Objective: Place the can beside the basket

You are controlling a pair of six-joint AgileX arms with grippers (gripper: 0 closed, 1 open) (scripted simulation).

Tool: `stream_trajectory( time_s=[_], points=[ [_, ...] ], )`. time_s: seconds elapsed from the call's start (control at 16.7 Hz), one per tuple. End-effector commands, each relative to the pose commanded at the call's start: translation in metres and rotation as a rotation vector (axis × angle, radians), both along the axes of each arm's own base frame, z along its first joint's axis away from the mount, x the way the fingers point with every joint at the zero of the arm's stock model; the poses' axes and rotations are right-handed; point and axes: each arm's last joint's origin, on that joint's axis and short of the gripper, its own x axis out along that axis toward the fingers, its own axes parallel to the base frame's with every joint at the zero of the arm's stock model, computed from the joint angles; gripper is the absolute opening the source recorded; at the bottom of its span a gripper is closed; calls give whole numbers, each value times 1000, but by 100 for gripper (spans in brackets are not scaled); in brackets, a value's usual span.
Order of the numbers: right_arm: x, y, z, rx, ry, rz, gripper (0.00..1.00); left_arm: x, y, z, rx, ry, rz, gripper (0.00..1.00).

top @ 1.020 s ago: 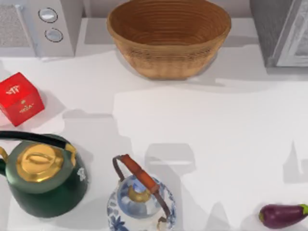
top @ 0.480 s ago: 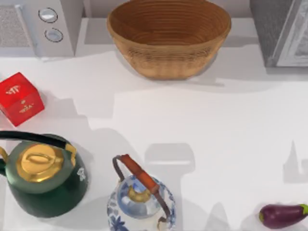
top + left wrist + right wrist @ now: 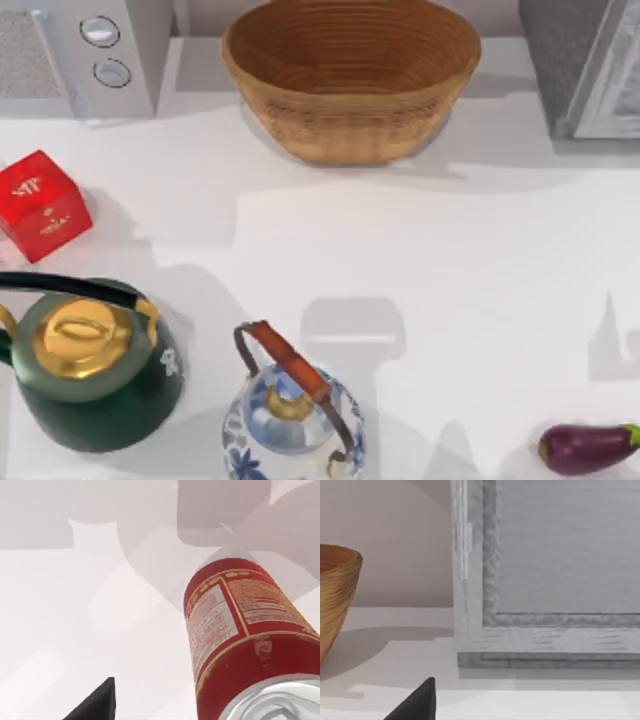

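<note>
The can point(image 3: 240, 635) is red with a cream-gold label and a silver top, and looms close in the left wrist view. It rises over the white table, silver top nearest the camera, with grey shadows behind its far end. A dark corner of my left gripper point(image 3: 97, 705) shows beside the can, with a gap between the two. The basket point(image 3: 350, 75) is a wide tan wicker bowl at the back middle of the table, and its ribbed side point(image 3: 335, 595) also shows in the right wrist view. A dark corner of my right gripper point(image 3: 417, 705) shows there, facing a grey cabinet.
A red cube box point(image 3: 40, 205) sits at the left. A green kettle point(image 3: 85, 365) and a blue-white kettle point(image 3: 292, 415) stand along the front, an eggplant point(image 3: 588, 447) at the front right. A microwave point(image 3: 85, 55) and a grey cabinet point(image 3: 585, 65) flank the basket.
The shadows on the left half of the table have shifted and spread between the red box and the middle. No object on the table has moved.
</note>
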Motion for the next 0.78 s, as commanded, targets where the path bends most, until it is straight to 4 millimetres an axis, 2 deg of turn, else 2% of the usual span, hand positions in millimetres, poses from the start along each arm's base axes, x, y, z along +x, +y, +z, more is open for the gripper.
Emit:
stream_trajectory(
  time_s=[0.24,0.48,0.78],
  points=[
    [0,0,0,0,0,0,100,-1,1,-27,0,0,0,100],
    [0,0,0,0,0,0,100,-1,0,-29,0,0,0,100],
    [0,0,0,0,0,0,100,-1,0,-29,0,0,0,62]
  ],
)
